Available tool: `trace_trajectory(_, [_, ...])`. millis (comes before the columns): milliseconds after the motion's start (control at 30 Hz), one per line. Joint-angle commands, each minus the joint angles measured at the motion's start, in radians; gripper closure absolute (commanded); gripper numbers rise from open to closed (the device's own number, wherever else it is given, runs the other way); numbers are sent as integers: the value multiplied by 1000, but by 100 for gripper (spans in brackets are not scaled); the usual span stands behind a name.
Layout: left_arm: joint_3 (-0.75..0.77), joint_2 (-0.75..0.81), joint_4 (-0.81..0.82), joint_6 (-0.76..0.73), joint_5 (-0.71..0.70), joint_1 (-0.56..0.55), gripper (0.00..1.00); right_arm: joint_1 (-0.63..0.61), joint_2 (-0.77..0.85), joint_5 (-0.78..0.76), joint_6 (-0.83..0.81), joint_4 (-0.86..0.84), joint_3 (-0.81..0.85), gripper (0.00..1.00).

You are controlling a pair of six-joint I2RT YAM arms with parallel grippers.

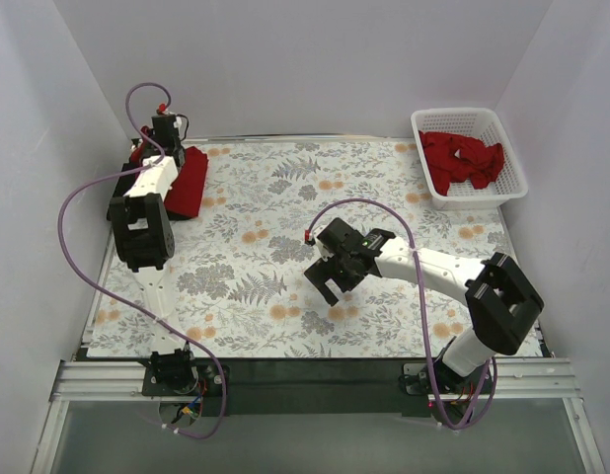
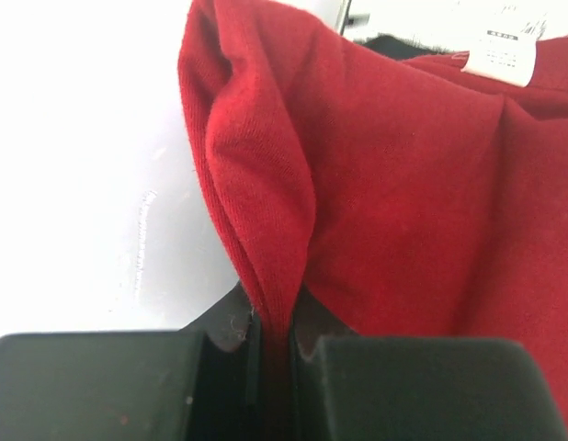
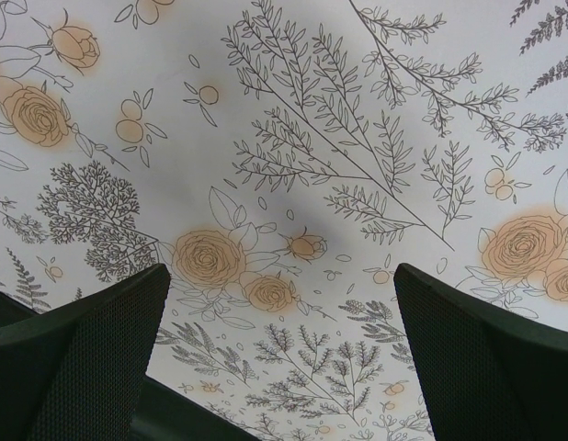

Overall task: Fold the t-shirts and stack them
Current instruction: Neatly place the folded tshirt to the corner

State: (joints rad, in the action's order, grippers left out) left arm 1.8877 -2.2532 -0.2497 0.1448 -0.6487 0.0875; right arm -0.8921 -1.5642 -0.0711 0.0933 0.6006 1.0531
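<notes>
A folded red t-shirt (image 1: 187, 183) lies at the table's far left corner. My left gripper (image 1: 152, 148) is over its far edge and is shut on a fold of the red t-shirt (image 2: 266, 202); the white neck label (image 2: 501, 55) shows at the top right, with a bit of black cloth (image 2: 394, 44) behind. More red t-shirts (image 1: 465, 160) lie crumpled in the white basket (image 1: 512, 188) at the far right. My right gripper (image 1: 327, 280) is open and empty, hovering over the floral table cover (image 3: 293, 184) near the middle.
White walls close in the table on the left, back and right. The floral cover (image 1: 285, 227) spans the table between the two arms. The arms' bases stand on the dark strip at the near edge.
</notes>
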Motion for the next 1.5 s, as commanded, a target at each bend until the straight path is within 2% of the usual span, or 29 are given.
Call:
trace_trajectory(0, [25,-9,55,-31,-71,24,97,-1,-14,8,-10,11,45,2])
trace_trajectory(33, [19,-12,56,-28,-69,26,97,-1,-14,7,-10,13,45,2])
trace_trajectory(67, [11,-13,58,-27,-69,27,88,-1,-16,7,-10,11,47,2])
trace_trajectory(133, [-15,-16,64,-21,-71,34,85,-1,-20,8,-10,11,45,2])
trace_trajectory(700, [76,-89,148,-48,-109,57,84,-1,-16,4,-9,25,50,2])
trace_trajectory(900, [62,-101,196,-73,-129,61,82,-1,-20,5,-7,31,62,2])
trace_trajectory(933, [54,-103,201,-73,-132,63,79,1,-20,5,-7,33,62,2])
trace_trajectory(967, [47,-105,205,-73,-144,64,69,-1,-20,5,-7,33,62,2])
trace_trajectory(1067, [30,-112,219,-70,-173,72,47,-1,-19,7,-6,34,56,2])
trace_trajectory(1100, [30,-111,222,-59,-180,75,30,-1,-17,5,-6,34,58,2])
trace_trajectory(1200, [39,-100,211,4,-215,95,16,-1,-8,-1,-4,36,58,2])
trace_trajectory(1267, [44,-79,190,45,-213,110,10,-1,1,-12,-3,36,58,2])
trace_trajectory(1367, [30,-40,132,146,-171,115,6,-1,19,-45,-1,34,58,2])
trace_trajectory(1467, [22,39,-35,390,-19,115,5,8,58,-116,20,34,58,2])
